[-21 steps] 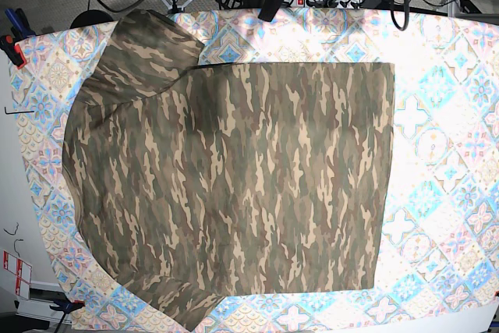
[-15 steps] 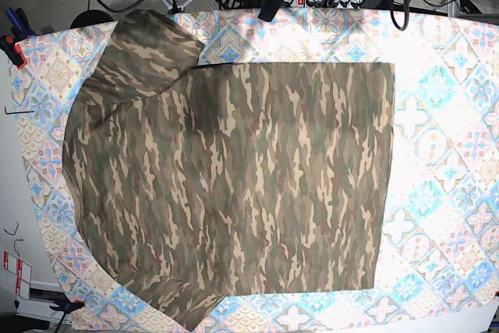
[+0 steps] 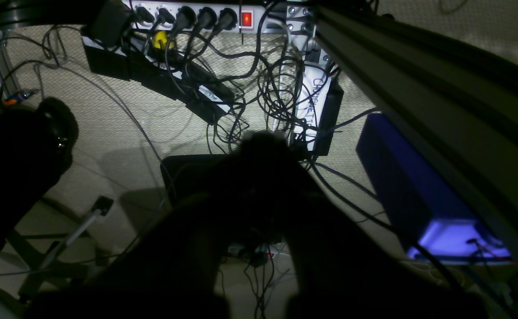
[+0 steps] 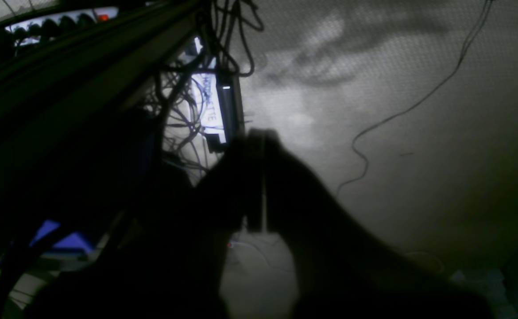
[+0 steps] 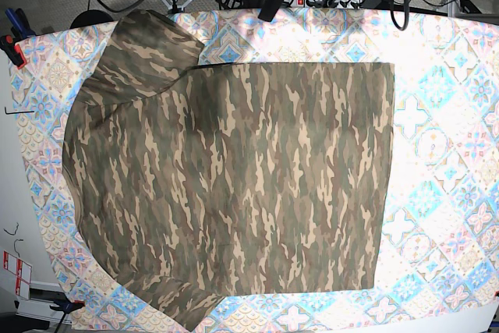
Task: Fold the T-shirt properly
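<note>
Item 1. Large soft camouflage T-shirt (image 5: pixel 234 185) in olive, brown and tan blotches, short-sleeved. We find it spread flat and unfolded on the blue, pink and cream tile-patterned cloth (image 5: pixel 444 154) covering the table. It fills the left and middle of the base view. One sleeve lies at far left, the other at near left, and the straight hem runs far-to-near on the right.

Handling, as we judge it: light, limp fabric with no stiffness. It should drape and sag when lifted, slide easily over the cloth beneath, and crease where pinched. It is not fragile. We would take hold at the two hem corners on the right, or at a sleeve and the shoulder edge on the left, pinching one layer's edge.

Item 2. Right gripper (image 4: pixel 259 177), dark, seen in its wrist view and at the far edge of the base view. It hangs over bare grey floor and loose cables, its jaws pressed together on nothing.

Item 3. Left gripper (image 3: pixel 263 186), also dark. It sits above a tangle of black cables (image 3: pixel 259 88) and a white power strip (image 3: pixel 206 17), its jaws likewise closed and empty. We see both grippers at the far edge of the table.
</note>
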Controlling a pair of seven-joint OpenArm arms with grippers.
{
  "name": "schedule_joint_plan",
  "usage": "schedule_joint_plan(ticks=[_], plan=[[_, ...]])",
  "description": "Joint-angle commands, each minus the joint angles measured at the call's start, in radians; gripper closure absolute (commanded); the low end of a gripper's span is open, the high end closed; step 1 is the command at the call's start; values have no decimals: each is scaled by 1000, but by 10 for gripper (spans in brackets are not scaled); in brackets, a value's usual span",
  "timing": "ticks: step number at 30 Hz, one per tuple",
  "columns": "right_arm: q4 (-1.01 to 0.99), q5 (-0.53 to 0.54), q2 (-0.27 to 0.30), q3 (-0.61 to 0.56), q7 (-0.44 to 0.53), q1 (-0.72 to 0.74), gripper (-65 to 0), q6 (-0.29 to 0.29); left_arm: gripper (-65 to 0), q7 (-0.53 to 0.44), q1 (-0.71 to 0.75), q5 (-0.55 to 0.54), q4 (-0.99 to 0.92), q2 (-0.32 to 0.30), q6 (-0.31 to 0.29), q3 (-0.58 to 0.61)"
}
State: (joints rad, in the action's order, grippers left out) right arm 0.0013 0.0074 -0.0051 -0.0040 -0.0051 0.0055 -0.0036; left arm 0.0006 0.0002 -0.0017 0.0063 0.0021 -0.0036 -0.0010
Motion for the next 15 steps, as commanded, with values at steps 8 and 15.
schedule_joint_plan(ticks=[8,15], plan=[[-1,-2,4,0,1,0,0,0,-6,0,4,1,1,-4,1,5],[-1,1,37,5,1,-9,0,0,-2,-3,27,-2,2,-17,1,5]])
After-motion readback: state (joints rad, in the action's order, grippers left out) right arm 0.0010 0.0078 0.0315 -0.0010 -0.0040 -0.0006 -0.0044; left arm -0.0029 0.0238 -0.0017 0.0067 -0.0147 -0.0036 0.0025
